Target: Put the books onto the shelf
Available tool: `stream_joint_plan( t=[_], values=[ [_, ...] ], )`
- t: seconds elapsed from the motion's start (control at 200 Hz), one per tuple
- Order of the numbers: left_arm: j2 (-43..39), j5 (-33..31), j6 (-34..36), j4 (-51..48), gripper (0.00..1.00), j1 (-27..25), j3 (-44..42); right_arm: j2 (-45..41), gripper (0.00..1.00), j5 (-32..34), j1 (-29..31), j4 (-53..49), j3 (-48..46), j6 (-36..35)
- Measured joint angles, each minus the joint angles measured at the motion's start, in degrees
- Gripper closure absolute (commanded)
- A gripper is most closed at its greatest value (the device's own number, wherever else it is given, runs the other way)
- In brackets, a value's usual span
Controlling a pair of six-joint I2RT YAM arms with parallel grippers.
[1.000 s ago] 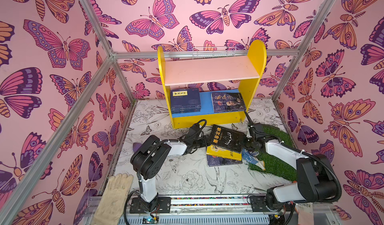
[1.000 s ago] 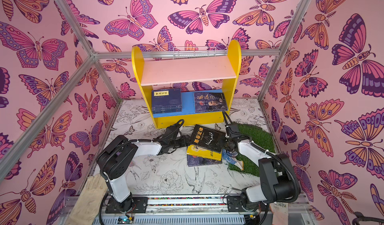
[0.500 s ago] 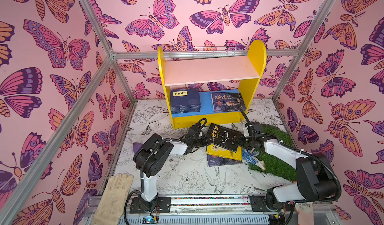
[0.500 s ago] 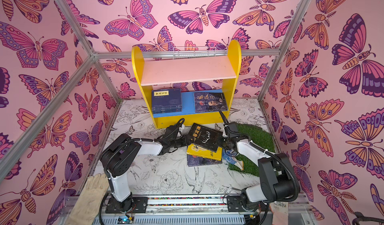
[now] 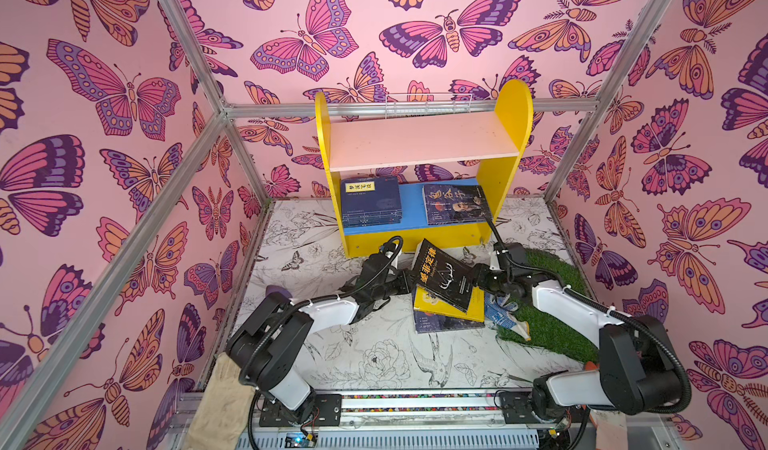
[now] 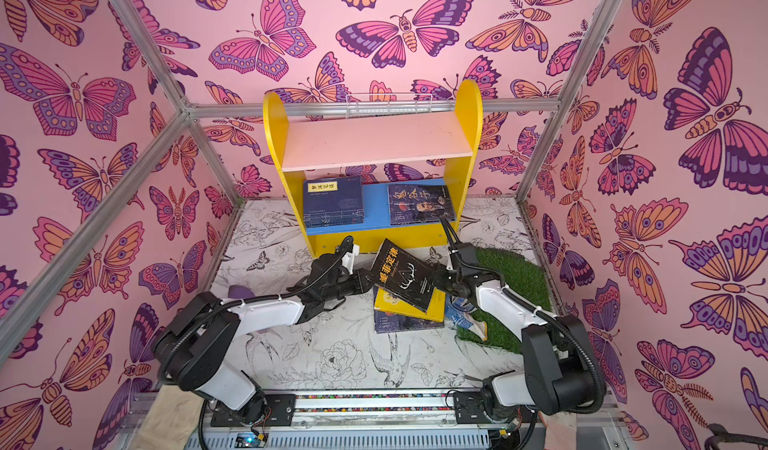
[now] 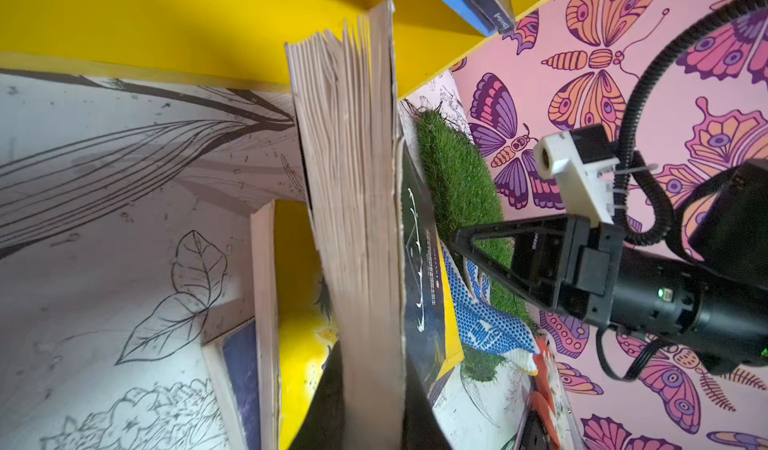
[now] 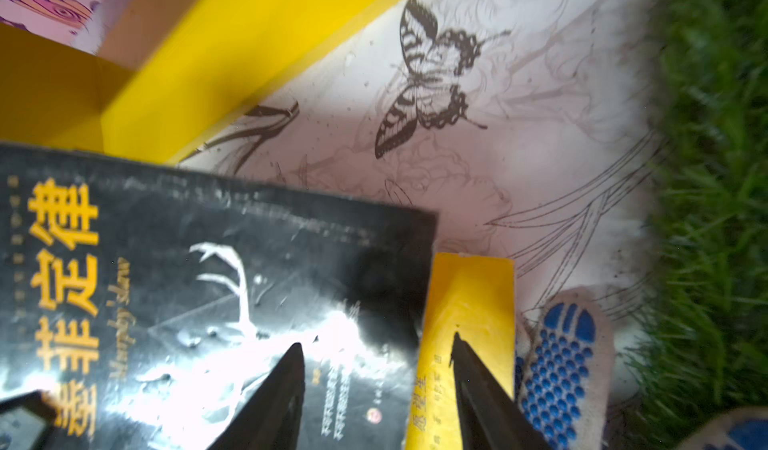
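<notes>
A black book with yellow title characters is tilted up off a yellow book and a navy book lying on the floor. My left gripper is shut on the black book's page edge. My right gripper stands open at the book's opposite corner, one finger over the black cover, the other over the yellow book. The shelf stands just behind; a navy book and a dark portrait book lie on its blue lower board.
A blue dotted glove lies beside the pile on a green grass mat. A white wire basket sits behind the shelf's pink upper board. A beige glove lies front left, a purple object near the left arm.
My left gripper has closed onto the black book's edge. The book has risen and shifted slightly toward the shelf. The right gripper has stayed open by the book's corner.
</notes>
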Motion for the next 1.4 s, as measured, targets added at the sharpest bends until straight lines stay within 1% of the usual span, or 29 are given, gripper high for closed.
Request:
stream_joint_plan(
  t=[0.14,0.225,0.361,0.461,0.526,0.596,0.721,0.791,0.872,0.992,1.247,1.403],
  values=[
    [-6.51,0.37,2.99,-2.47,1.00,0.00,-2.01,-4.20,0.32,-0.02,0.00,0.39,-0.50,-0.20],
    [-9.97,1.49,4.37,-4.00,1.00,0.02,-2.23,-8.09,0.30,-1.57,0.00,1.22,-1.07,-0.42],
    [-16.15,2.01,5.68,-6.14,1.00,0.02,-2.25,-16.85,0.30,-7.23,0.02,4.33,-3.28,-0.48],
    [-19.89,0.76,6.27,-6.60,1.00,0.07,-1.62,-22.36,0.30,-12.15,1.05,7.17,-3.91,-0.04],
    [-20.74,-0.74,6.32,-6.40,1.00,0.07,-0.50,-24.35,0.31,-15.17,3.43,9.49,-3.65,0.13],
    [-20.65,-2.97,6.10,-5.27,1.00,0.13,0.50,-24.70,0.31,-17.94,7.87,10.78,-2.40,-0.11],
    [-19.56,-7.04,3.89,-0.68,1.00,0.42,0.90,-22.18,0.32,-20.72,17.55,12.46,1.20,-1.29],
    [-18.03,-8.96,1.86,3.37,1.00,0.46,0.92,-19.74,0.32,-21.35,20.98,13.81,2.91,-1.92],
    [-16.06,-10.73,-0.81,8.17,1.00,0.52,0.94,-17.07,0.31,-20.46,21.86,15.78,3.43,-1.49],
    [-13.68,-12.37,-4.79,13.79,1.00,0.52,1.07,-14.05,0.32,-15.80,21.68,21.66,2.40,2.56],
    [-13.70,-16.70,-11.52,20.46,1.00,-0.02,0.70,-10.01,0.32,-6.84,18.71,34.49,-0.07,14.53],
    [-13.86,-18.38,-13.77,22.03,1.00,-1.14,-0.04,-9.42,0.33,-2.75,17.55,39.60,-0.35,18.99]
  ],
)
